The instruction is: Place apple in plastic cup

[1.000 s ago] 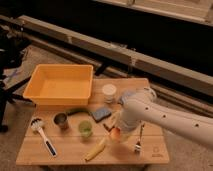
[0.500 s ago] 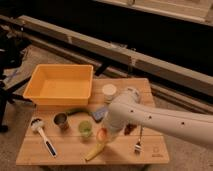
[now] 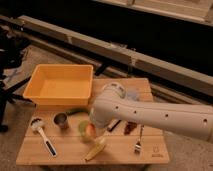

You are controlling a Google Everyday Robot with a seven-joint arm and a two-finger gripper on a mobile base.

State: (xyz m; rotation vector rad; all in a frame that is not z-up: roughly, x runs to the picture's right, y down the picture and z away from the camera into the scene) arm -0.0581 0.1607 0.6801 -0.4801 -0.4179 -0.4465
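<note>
Pincer (image 3: 96,126), low-centre of frame under the arm (image 3: 150,112), sat over the plastic cup (image 3: 82,128) w/ apple (image 3: 90,131) at its mouth; grip state I couldn't tell, so I judged placing underway, next needing release & straight lift.

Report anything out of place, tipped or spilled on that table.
Nothing looks spilled or broken. The apple sits at the mouth of the cup, under the gripper, which the arm mostly hides; whether it's fully inside is unclear.
</note>
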